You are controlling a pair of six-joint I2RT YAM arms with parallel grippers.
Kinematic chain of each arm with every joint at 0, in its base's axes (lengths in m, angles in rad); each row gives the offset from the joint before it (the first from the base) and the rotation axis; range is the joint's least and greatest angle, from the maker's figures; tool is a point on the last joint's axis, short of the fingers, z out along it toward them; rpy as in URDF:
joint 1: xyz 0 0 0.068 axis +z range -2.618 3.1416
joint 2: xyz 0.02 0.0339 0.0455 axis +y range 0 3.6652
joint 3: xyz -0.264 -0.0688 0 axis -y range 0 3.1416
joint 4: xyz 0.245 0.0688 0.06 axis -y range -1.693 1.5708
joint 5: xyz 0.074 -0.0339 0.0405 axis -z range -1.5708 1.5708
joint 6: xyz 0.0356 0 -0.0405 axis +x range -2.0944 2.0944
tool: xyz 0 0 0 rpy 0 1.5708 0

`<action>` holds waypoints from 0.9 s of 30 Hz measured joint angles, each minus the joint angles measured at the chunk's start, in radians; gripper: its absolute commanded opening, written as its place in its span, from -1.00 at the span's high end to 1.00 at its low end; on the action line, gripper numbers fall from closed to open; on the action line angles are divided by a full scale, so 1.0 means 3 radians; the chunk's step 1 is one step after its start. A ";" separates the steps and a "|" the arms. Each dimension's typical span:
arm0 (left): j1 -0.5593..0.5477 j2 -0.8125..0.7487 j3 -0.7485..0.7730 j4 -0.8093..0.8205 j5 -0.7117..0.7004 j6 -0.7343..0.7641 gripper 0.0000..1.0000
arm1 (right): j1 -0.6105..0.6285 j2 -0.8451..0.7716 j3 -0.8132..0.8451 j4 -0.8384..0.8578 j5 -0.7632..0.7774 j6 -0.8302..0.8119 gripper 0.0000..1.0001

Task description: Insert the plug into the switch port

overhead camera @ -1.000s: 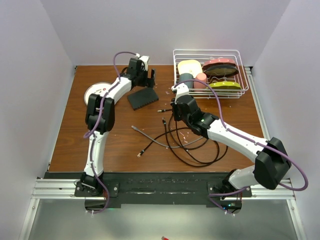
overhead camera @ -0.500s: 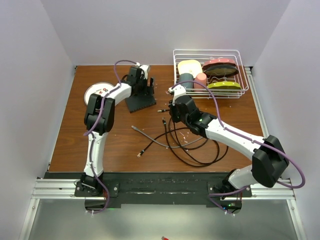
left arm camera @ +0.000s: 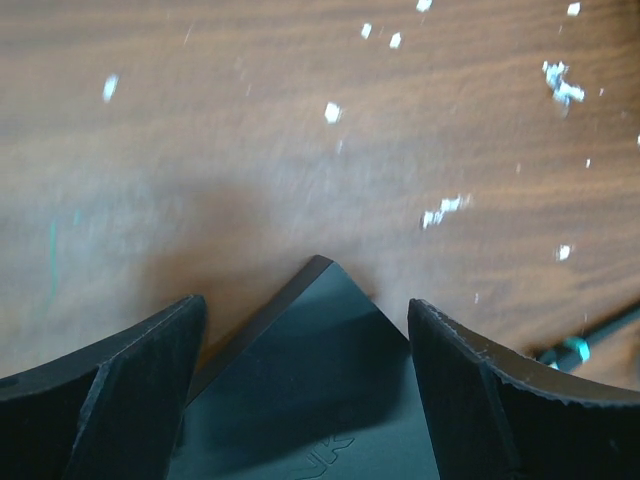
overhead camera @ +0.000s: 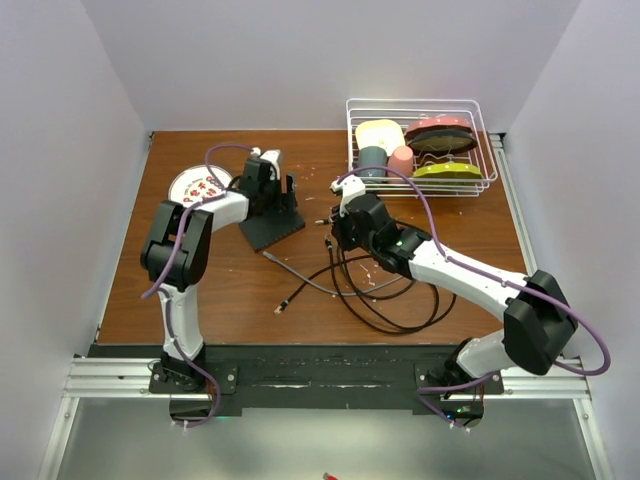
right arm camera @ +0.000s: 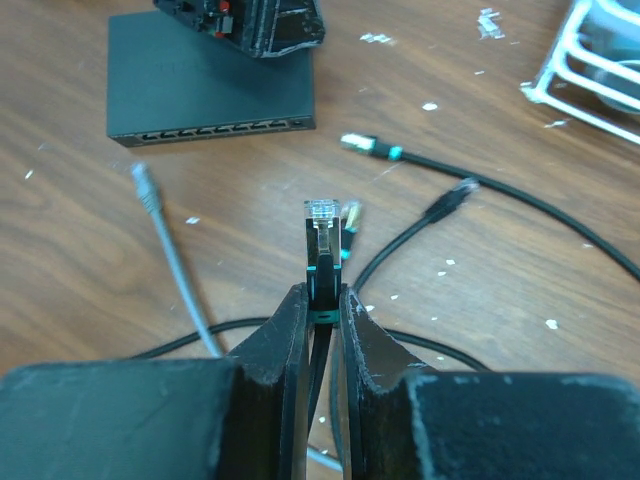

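Observation:
The switch (overhead camera: 276, 231) (left arm camera: 320, 400) is a flat black box on the wood table, its row of ports (right arm camera: 215, 130) facing my right arm. My left gripper (overhead camera: 270, 205) (left arm camera: 305, 320) (right arm camera: 250, 25) sits over its back end. The jaws stand wide, with one corner of the box between them and a finger against each side. My right gripper (overhead camera: 337, 232) (right arm camera: 322, 295) is shut on the plug (right arm camera: 322, 222). The plug's clear tip sticks out past the fingers and points toward the port row, a short way off. Its black cable trails back under the fingers.
Loose cable ends lie near the held plug: a green-banded one (right arm camera: 365, 145), a black one (right arm camera: 455, 195) and a grey cable (overhead camera: 300, 280) (right arm camera: 150, 195). Black cable loops (overhead camera: 395, 295) lie mid-table. A white wire basket (overhead camera: 487, 160) of dishes stands back right, a round white plate (overhead camera: 195, 185) back left.
My left gripper came forward and left, and its jaws narrowed slightly. The switch moved and turned with it. My right gripper edged left with the plug.

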 measured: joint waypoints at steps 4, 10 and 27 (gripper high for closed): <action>0.0000 -0.0322 -0.0484 0.0172 -0.0058 -0.0099 -0.82 | 0.0079 0.0050 -0.0008 0.0036 -0.0108 -0.0039 1.00; 0.0000 -0.0720 -0.0941 0.0181 -0.0098 -0.0141 -0.96 | 0.0219 0.0289 -0.0005 0.0071 -0.0308 -0.0131 1.00; 0.0427 -0.1843 -0.1668 0.0337 -0.0057 -0.0102 -0.99 | 0.0411 0.0944 0.0285 0.0206 -0.0596 -0.0280 1.00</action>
